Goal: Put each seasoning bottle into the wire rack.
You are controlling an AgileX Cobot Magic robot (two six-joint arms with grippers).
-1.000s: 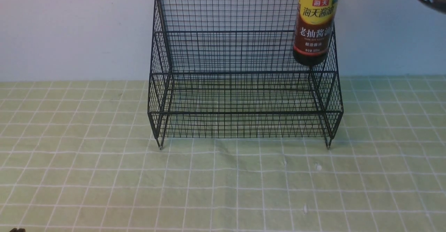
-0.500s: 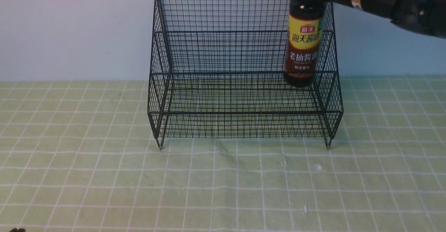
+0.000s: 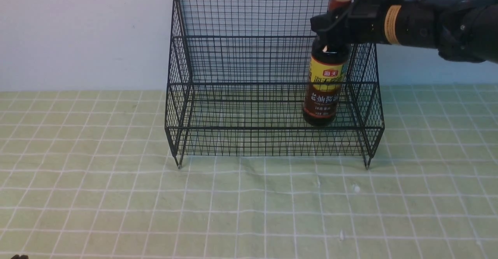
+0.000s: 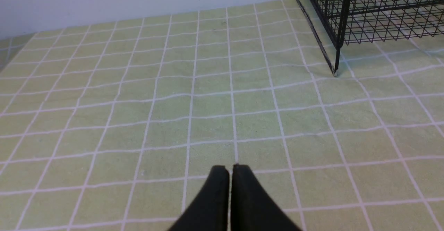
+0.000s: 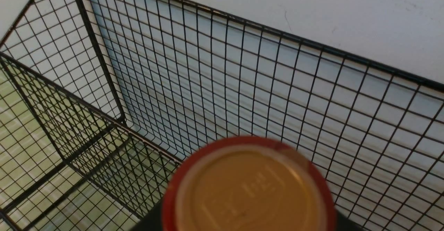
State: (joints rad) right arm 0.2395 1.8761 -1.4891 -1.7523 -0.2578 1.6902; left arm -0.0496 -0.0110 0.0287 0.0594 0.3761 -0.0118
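The seasoning bottle [image 3: 324,90], dark glass with a yellow and dark red label, stands upright inside the black wire rack [image 3: 249,107], on the lower step near its right side. My right gripper [image 3: 334,25] is shut on the bottle's neck just below the reddish-brown cap. The right wrist view looks down on the cap [image 5: 250,189] with the rack's mesh back [image 5: 242,85] behind it; the fingers are hidden there. My left gripper [image 4: 230,168] is shut and empty above the green checked cloth, left of the rack's front left foot [image 4: 334,72].
A green cloth with white grid lines [image 3: 116,196] covers the table. A pale wall [image 3: 78,29] stands right behind the rack. A few small white specks [image 3: 355,188] lie on the cloth in front of the rack.
My right arm has come down and slightly left with the bottle, from above the rack's right top edge into the lower step. The left gripper shows no change.
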